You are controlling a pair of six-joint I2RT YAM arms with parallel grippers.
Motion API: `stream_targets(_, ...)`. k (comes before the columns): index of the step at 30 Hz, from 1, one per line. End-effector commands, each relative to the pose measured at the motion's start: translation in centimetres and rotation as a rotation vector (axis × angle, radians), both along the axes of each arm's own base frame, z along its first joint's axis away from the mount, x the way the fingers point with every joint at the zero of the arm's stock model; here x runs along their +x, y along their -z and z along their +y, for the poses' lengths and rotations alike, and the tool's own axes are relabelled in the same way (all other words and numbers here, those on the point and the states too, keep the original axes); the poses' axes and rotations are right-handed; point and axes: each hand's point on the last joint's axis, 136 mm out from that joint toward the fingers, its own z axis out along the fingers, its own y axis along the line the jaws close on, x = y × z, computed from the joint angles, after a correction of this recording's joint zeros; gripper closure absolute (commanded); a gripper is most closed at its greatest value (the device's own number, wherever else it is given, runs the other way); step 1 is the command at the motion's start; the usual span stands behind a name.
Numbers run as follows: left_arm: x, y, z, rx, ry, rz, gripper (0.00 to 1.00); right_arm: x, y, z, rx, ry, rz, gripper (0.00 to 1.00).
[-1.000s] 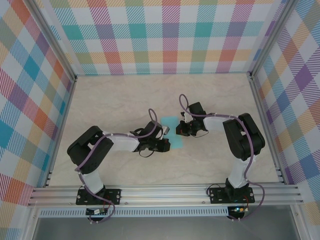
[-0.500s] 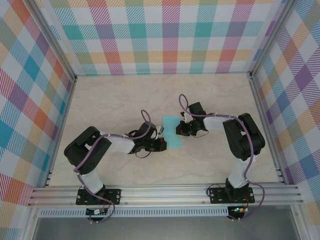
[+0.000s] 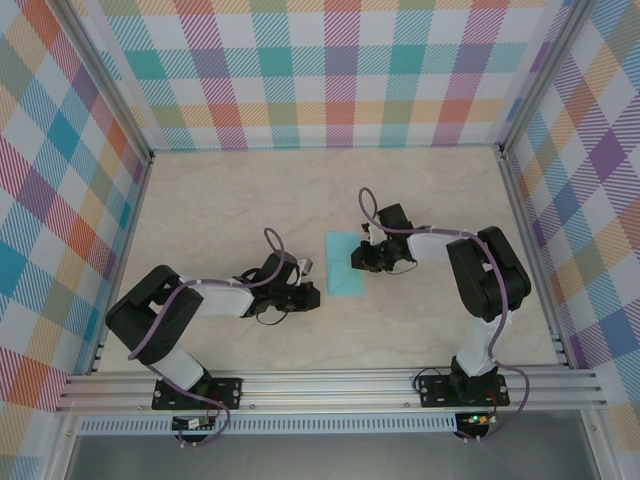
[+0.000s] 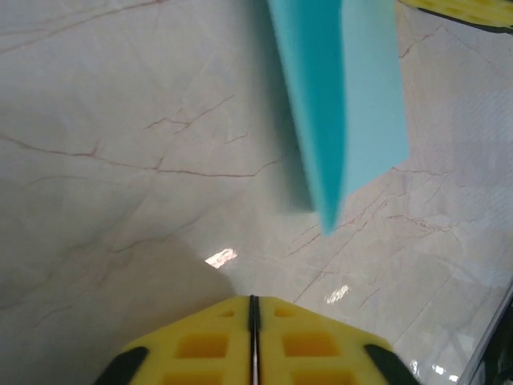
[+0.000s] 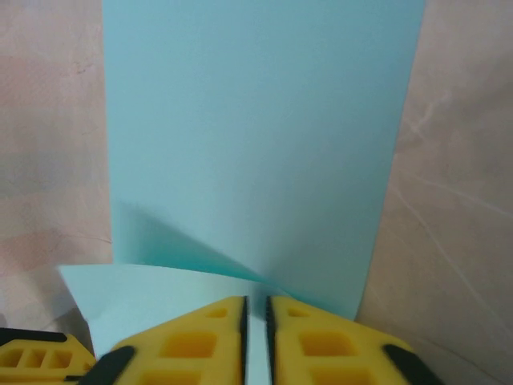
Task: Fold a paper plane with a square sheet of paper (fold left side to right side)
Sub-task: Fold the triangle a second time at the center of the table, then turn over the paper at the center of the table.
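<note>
Thin, floppy paper point(image 5: 256, 144): I'd pinch its near edge gently. My left tool point(image 4: 252, 301) is shut, my right tool point(image 5: 255, 303) barely parted there.

Left wrist view: paper point(image 4: 345, 104) blurred, cut off at 12 o'clock; right wrist view: its 6 o'clock edge hidden behind right gripper point(image 5: 256, 309); pinched or not, unclear.
</note>
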Motion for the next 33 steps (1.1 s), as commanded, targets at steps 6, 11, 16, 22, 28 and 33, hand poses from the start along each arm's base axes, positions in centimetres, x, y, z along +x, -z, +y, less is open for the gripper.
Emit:
stream_targets(6,3.7,-4.1,-0.5,-0.041,-0.023,-0.105,0.48,-0.2,-6.9,-1.5,0.008,0.023,-0.152,0.51)
stream_targets(11,6.4,-4.1,-1.7,-0.05,-0.044,-0.122,0.41,-3.0,-8.3,-3.4,-0.029,0.027,-0.185,0.29)
stream_targets(16,8.2,-3.8,-3.4,-0.081,-0.027,-0.121,0.44,-5.9,-8.4,-3.7,0.026,0.023,-0.153,0.13)
stream_targets(22,9.5,-2.5,-3.0,-0.032,-0.066,-0.139,0.72,-7.5,-8.1,-2.5,0.147,0.009,-0.097,0.0)
stream_targets(28,9.1,-2.5,-1.5,-0.006,-0.113,-0.179,0.9,-6.4,-8.6,-0.8,0.25,0.02,-0.074,0.0)
stream_targets(33,8.8,-2.3,-1.1,-0.016,-0.13,-0.183,0.9,-5.2,-7.7,0.0,0.265,0.023,-0.032,0.0)
